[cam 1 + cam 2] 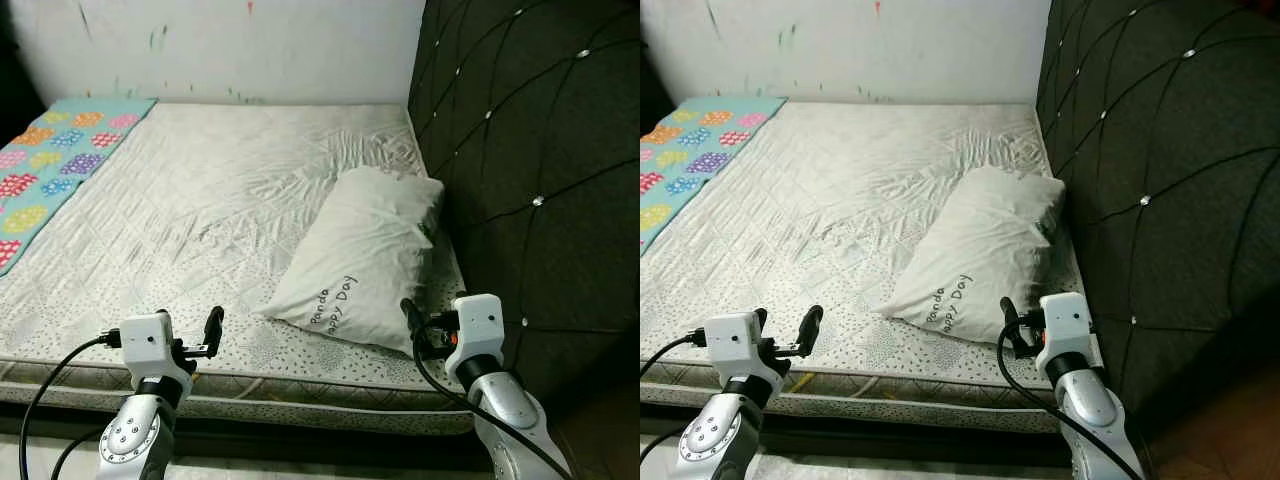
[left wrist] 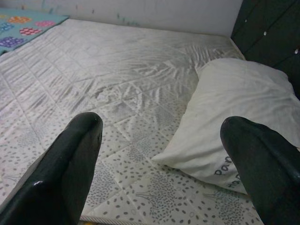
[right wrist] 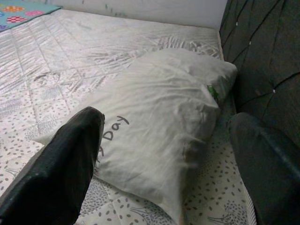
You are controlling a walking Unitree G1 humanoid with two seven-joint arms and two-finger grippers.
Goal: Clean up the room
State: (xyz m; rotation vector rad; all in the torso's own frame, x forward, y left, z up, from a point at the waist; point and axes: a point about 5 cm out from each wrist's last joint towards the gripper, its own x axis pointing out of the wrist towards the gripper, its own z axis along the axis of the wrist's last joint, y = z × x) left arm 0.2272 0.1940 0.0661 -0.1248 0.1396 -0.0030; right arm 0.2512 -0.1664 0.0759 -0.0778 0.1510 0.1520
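Observation:
A white pillow (image 1: 365, 250) with dark lettering lies askew on the bed's right side, close to the dark headboard. The mattress (image 1: 200, 200) is covered by a wrinkled white quilted sheet. My left gripper (image 1: 195, 335) hovers open over the bed's front edge, left of the pillow, with nothing between its fingers (image 2: 75, 154). My right gripper (image 1: 425, 330) is open too, at the pillow's near right corner. In the right wrist view the pillow (image 3: 159, 93) lies just ahead of the spread fingers (image 3: 65, 164).
A colourful patterned blanket (image 1: 50, 160) covers the bed's far left part. The tufted black headboard (image 1: 540, 150) stands along the right, and a marked white wall (image 1: 250, 50) runs behind. Something small and green (image 3: 212, 91) pokes out by the pillow's headboard side.

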